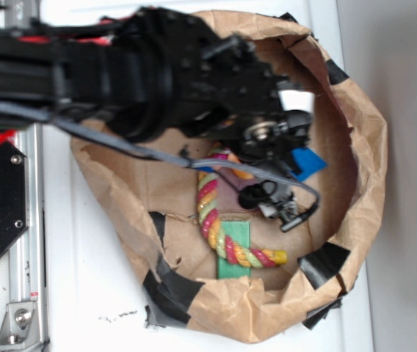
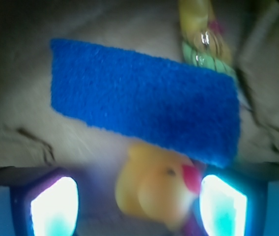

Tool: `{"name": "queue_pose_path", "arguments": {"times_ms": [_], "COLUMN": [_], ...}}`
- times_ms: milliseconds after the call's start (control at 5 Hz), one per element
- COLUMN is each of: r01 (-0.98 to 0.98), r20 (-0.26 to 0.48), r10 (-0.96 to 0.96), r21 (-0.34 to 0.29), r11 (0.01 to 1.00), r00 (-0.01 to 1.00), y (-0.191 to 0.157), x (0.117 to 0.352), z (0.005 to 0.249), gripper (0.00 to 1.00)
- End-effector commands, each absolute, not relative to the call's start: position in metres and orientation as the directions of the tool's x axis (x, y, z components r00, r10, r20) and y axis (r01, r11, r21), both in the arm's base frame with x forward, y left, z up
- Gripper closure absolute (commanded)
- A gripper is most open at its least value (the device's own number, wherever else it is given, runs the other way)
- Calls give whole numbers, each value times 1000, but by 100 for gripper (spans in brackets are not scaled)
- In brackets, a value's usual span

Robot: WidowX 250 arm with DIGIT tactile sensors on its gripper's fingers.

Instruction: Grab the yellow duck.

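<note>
The yellow duck [image 2: 154,189], glossy with a red beak, lies between the fingers of my gripper [image 2: 137,196] in the wrist view. Its beak is right against the right finger [image 2: 223,206]. A wide gap separates its body from the left finger [image 2: 53,206]. The jaws stand open around it. In the exterior view the black arm covers most of the gripper [image 1: 258,174], and only a small orange-yellow patch of the duck [image 1: 242,174] shows beneath it, inside the paper bag.
A blue felt rectangle [image 2: 144,110] [image 1: 307,163] lies just beyond the duck. A multicoloured twisted rope [image 1: 212,213] curves over a green block [image 1: 236,253]. The crumpled brown paper bag wall [image 1: 363,169] with black tape rings everything.
</note>
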State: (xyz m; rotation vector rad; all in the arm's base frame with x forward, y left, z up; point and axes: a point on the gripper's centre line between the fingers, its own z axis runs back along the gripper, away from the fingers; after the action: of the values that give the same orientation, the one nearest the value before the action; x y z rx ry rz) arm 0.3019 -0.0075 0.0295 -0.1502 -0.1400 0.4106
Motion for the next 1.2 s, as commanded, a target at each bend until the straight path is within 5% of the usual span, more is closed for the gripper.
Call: {"name": "queue_pose_path", "arguments": {"times_ms": [0,1000], "r01": [-360,-332], "r20": [117,144], "r10": [385,363], "r21": [-186,-201], "r11": [914,922], "r00": [916,921], "y": [-13,-18], "x": [301,288], "z": [25,49], "gripper": [100,100]}}
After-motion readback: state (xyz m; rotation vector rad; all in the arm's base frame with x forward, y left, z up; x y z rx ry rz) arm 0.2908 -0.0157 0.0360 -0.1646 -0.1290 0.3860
